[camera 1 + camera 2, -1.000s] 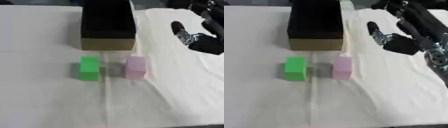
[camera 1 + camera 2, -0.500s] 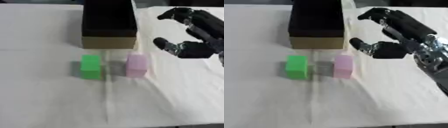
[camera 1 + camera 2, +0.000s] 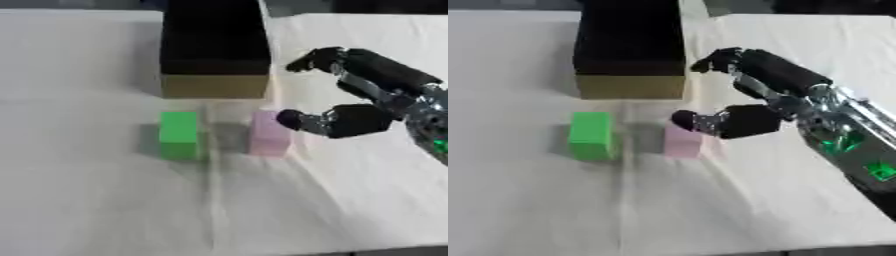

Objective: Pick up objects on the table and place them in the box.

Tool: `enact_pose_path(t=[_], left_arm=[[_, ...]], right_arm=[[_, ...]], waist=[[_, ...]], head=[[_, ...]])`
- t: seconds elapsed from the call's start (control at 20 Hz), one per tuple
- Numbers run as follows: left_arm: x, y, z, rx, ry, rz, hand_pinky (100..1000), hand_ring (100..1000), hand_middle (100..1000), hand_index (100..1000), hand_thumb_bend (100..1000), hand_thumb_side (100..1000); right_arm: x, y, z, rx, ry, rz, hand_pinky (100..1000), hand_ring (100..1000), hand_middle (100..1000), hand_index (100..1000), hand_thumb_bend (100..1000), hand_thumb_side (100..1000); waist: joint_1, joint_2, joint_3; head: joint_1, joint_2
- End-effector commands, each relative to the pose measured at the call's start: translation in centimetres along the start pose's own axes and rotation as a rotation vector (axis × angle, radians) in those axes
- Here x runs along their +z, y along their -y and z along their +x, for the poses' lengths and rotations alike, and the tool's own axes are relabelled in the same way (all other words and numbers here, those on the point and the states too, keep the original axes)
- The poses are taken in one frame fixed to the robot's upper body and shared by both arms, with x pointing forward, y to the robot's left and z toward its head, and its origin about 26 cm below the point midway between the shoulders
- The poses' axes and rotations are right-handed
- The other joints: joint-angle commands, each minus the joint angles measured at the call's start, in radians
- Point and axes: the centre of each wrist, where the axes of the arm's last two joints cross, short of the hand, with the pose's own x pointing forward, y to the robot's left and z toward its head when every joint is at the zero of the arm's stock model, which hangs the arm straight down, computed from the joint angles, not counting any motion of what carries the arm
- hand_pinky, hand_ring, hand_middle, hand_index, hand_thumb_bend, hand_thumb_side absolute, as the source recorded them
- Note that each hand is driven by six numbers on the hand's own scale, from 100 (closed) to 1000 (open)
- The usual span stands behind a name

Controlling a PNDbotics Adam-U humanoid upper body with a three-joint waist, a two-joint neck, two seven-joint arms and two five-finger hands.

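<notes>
A pink block (image 3: 267, 136) and a green block (image 3: 179, 135) lie side by side on the white cloth, just in front of the dark open box (image 3: 214, 47). My right hand (image 3: 363, 102) reaches in from the right, open, with its thumb tip hovering over the pink block's top right edge and its fingers spread above, beside the box's right wall. Nothing is held. Whether the thumb touches the block cannot be told. My left hand is out of sight.
The white cloth (image 3: 105, 200) covers the table and shows creases running forward from between the blocks. The box's tan front wall (image 3: 214, 86) stands close behind the blocks.
My right hand has come leftward and down from the right edge, ending with its thumb over the pink block. Both blocks have stayed put.
</notes>
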Motion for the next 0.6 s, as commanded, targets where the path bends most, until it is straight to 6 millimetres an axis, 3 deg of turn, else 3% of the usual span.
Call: enact_pose_path(t=[0.05,0.25,0.6], left_arm=[[-0.73,-0.49,0.52,-0.003,0.038,0.001,702,763,692,823,370,1000],[-0.72,-0.45,0.54,0.000,0.037,0.000,701,763,692,823,365,1000],[-0.77,-0.37,0.61,0.006,0.038,0.001,699,763,691,823,362,1000]], right_arm=[[0.05,0.78,0.48,-0.031,0.002,0.038,896,852,804,932,432,716],[-0.16,1.11,0.77,-0.068,0.010,0.095,901,851,801,940,375,670],[-0.31,1.31,0.96,-0.088,0.012,0.175,901,859,799,942,377,657]], waist=[[0.003,-0.019,0.002],[0.002,-0.018,0.004],[0.001,-0.014,0.008]], head=[[-0.006,-0.006],[-0.006,-0.006],[-0.006,-0.010]])
